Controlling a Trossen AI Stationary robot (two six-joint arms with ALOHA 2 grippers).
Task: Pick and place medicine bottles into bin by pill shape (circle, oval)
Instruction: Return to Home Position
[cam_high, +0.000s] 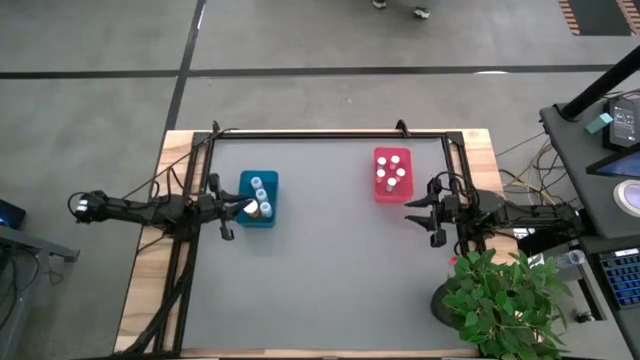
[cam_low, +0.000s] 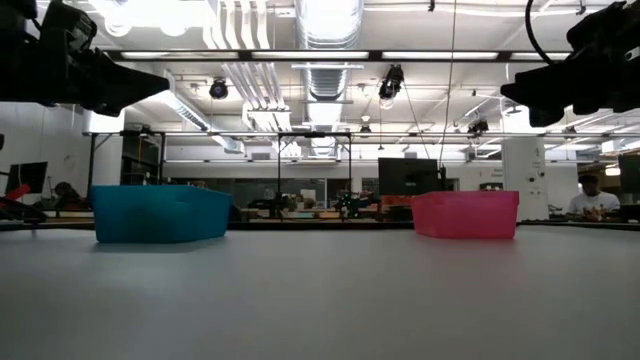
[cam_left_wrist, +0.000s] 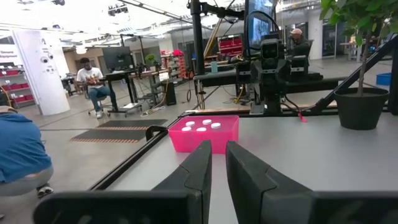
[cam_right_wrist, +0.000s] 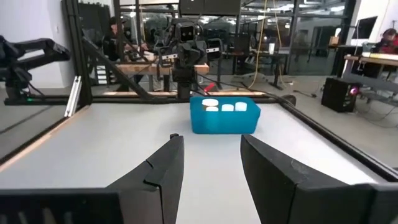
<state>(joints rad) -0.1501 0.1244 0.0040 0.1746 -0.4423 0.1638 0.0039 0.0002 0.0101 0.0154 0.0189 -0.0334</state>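
left gripper (cam_high: 238, 207) near white-capped medicine bottles (cam_high: 260, 188)

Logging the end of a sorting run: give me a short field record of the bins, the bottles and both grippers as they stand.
blue bin: left side; about four bottles inside
red bin: right side; about five white-capped bottles inside
loose bottles: none seen outside the bins
left gripper: raised, beside blue bin; narrowly open, empty
right gripper: raised, near red bin; open, empty

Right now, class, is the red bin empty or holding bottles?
Not empty: seen from above, the red bin holds several white-capped bottles, caps facing up.
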